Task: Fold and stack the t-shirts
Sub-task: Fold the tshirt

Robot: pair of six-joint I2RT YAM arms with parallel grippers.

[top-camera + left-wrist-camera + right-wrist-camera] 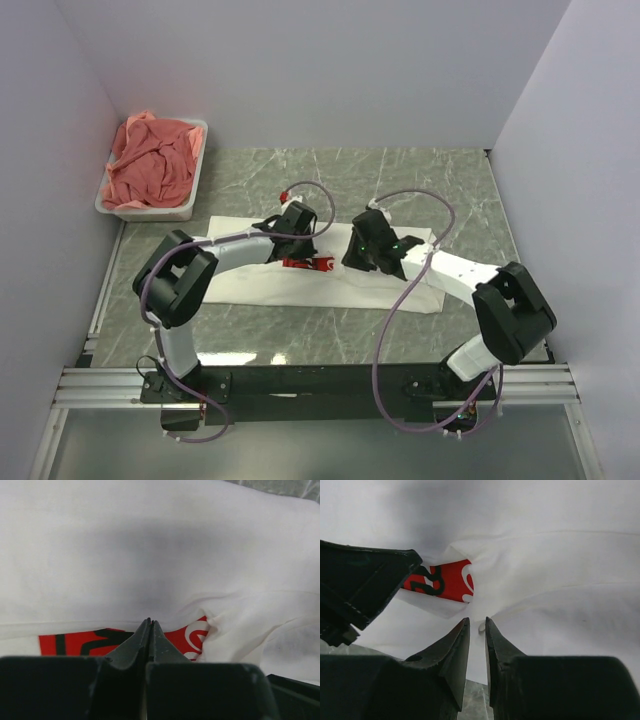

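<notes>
The white t-shirt (pixel 260 285) bears a red print (pixel 308 264) with white and black marks, lies on a grey-green, white-veined marble table (pixel 330 180), and far left of it salmon-pink t-shirts (pixel 150 165) fill a white tub (pixel 148 212).

Looked like a robotics lab test cell, not anybody's home. Plain white partition walls (pixel 300 70) boxed in the marble-look tabletop (pixel 450 180) beyond the jaws and off to both sides of them. Behind the jaws, two robot arms (pixel 235 250) were bolted to an aluminium rail (pixel 100 385), with purplish cables (pixel 380 345) looping loose.
</notes>
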